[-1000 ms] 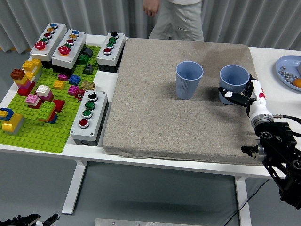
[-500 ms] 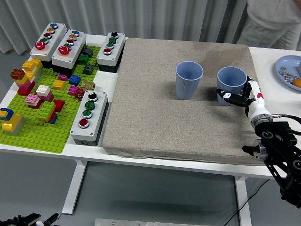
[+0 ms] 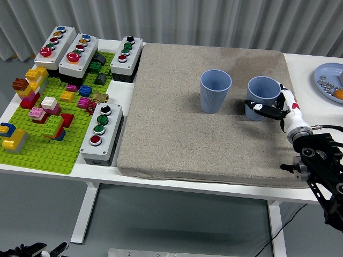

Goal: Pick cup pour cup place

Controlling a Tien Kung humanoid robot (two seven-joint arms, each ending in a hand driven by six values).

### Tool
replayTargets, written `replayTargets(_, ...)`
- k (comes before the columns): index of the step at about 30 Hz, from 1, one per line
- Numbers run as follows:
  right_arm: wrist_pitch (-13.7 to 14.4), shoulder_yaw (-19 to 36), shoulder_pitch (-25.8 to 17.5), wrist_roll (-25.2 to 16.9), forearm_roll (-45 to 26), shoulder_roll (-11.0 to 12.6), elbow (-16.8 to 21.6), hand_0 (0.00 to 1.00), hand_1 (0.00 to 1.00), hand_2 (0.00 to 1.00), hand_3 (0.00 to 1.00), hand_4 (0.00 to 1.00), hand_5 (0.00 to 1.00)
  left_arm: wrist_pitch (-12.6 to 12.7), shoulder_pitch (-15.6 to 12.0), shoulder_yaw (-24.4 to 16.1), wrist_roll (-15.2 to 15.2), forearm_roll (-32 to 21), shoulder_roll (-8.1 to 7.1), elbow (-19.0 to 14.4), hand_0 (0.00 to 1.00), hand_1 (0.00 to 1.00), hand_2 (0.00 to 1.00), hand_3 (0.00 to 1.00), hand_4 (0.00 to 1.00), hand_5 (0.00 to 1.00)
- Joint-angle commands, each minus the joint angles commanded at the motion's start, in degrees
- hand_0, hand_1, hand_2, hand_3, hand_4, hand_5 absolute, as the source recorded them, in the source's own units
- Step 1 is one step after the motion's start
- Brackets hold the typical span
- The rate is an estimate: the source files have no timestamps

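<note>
**Even, soft light across a sharp view**

Bright, diffuse light is falling from above, and nothing is looking dim. The two blue cups (image 3: 216, 91) are casting short, soft shadows onto the grey mat (image 3: 203, 112), darkening it between them. The white table (image 3: 126, 91) is glowing pale without harsh glare. Focus is holding from near edge to far curtain (image 3: 161, 19), with no visible blur. Straight lines are bending only slightly toward the edges.

Two blue cups stand upright on the grey mat (image 3: 203, 139). The right hand (image 3: 276, 107) wraps its fingers around the right cup (image 3: 262, 93); the left cup (image 3: 215, 91) stands free just beside it. At the left lie a green brick plate (image 3: 48, 150) and button boxes (image 3: 101, 134).
</note>
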State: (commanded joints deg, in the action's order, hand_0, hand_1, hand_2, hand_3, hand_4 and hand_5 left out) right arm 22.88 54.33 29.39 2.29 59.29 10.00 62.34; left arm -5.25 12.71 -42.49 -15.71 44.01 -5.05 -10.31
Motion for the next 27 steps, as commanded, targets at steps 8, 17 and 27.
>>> replayTargets(8,-0.4,0.1,-0.7,0.9,0.4,0.6,1.0,0.937,0.898,0.989,0.97,0.922,0.291,0.0,-0.2,-0.5,-0.1,0.4,0.0,0.0,0.767,0.784,0.813,0.696,0.503,0.998)
replayTargets(17,-0.6,0.8,-1.9,1.0,0.4,1.4,2.1,0.935,0.901,0.993,0.969,0.921,0.289,0.0,-0.6,-0.9,-0.2,0.8,-0.08,0.0,0.767,0.784,0.814,0.696,0.503,0.998)
replayTargets(27,-1.0,1.4,-4.5,1.6,0.7,3.0,4.3,0.931,0.897,0.987,0.96,0.91,0.279,0.1,-1.6,-0.7,-0.1,0.0,-0.13,0.0,0.767,0.785,0.813,0.696,0.503,0.998)
